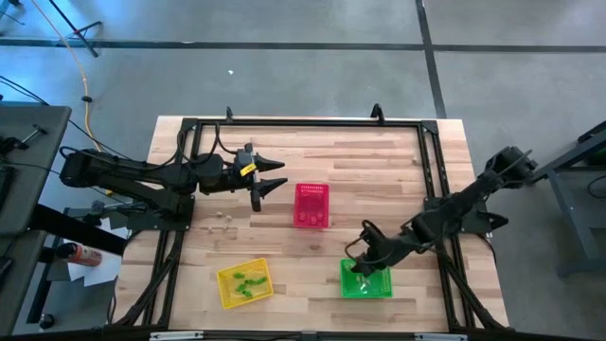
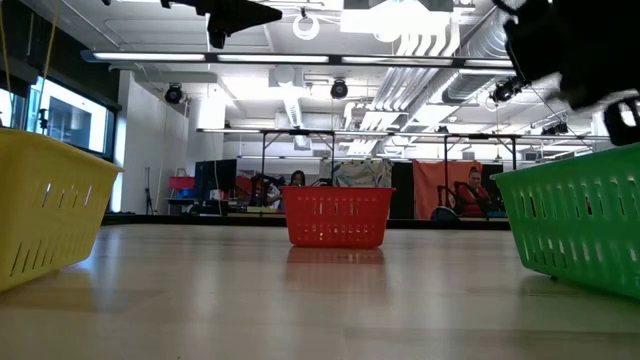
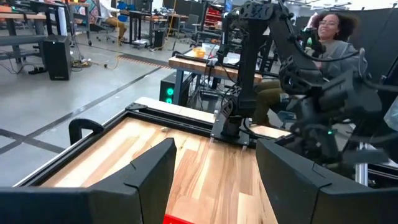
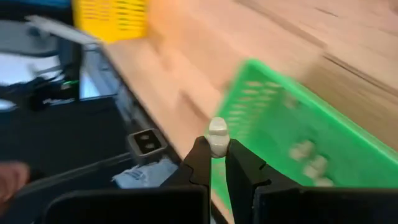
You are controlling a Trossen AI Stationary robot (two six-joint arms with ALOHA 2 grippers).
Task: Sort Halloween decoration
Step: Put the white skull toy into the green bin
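My right gripper (image 4: 217,155) is shut on a pale whitish trinket (image 4: 217,137) and hovers over the far-left part of the green basket (image 1: 365,280), which holds several pale trinkets (image 4: 309,159). My left gripper (image 1: 276,175) is open and empty, raised just left of the red basket (image 1: 311,206). In the left wrist view its fingers (image 3: 149,180) stand wide apart over a sliver of that basket (image 3: 186,219). The yellow basket (image 1: 244,282) holds green trinkets. A few pale trinkets (image 1: 224,218) lie loose on the table left of the red basket. My right gripper pinches the pale trinket's lower part (image 4: 217,148) between its two fingertips. The trinket's rounded top sticks out past the fingers. It is lifted clear, above the green basket's rim (image 4: 249,68).
A black frame (image 1: 303,121) runs around the tabletop's far and side edges. The three baskets stand apart on the wood, with bare table between them. People sit in the room beyond the table (image 3: 329,28).
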